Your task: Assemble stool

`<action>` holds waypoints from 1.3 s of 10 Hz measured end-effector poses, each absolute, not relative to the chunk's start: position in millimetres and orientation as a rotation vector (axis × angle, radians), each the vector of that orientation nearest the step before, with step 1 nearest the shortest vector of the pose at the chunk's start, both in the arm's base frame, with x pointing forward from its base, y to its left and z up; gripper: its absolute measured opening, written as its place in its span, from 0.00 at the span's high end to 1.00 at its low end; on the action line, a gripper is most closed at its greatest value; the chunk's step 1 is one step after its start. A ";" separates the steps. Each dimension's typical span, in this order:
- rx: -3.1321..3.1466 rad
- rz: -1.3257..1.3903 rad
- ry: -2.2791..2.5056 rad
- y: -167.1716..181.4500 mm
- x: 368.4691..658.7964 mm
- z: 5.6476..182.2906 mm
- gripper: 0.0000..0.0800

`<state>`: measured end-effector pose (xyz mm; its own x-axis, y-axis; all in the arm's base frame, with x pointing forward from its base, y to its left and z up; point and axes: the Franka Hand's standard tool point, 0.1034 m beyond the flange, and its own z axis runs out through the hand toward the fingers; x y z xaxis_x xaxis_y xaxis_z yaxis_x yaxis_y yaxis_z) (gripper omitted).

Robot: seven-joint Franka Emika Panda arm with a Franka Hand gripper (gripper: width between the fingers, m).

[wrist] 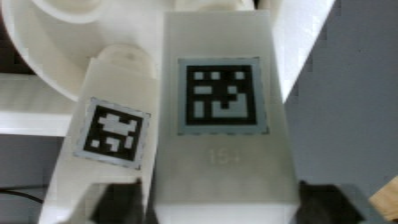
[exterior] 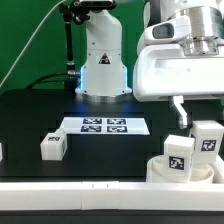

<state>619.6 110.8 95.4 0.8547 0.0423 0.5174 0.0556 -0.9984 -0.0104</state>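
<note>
The round white seat [exterior: 160, 170] lies at the exterior view's lower right. Two white tagged legs stand on it: one [exterior: 178, 153] toward the exterior view's left, the other [exterior: 207, 138] beside it. My gripper [exterior: 197, 118] comes down from above and is shut on that second leg. In the wrist view this leg [wrist: 217, 100] fills the middle, its tag facing the camera, with the dark fingers [wrist: 118, 202] against both its sides. The other leg [wrist: 111, 130] leans close beside it, and the seat's rim [wrist: 50, 35] shows behind. A third leg [exterior: 52, 146] lies loose on the black table.
The marker board [exterior: 105, 125] lies in the middle of the table before the robot's base [exterior: 103, 70]. A long white wall strip [exterior: 80, 190] runs along the near edge. A small white piece [exterior: 2, 151] shows at the exterior view's left edge.
</note>
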 end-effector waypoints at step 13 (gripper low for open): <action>-3.034 -0.665 -0.060 107.1 616.9 100.4 0.19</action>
<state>616.9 107.1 100.4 0.9077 0.0301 0.4185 0.0452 -0.9986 -0.0263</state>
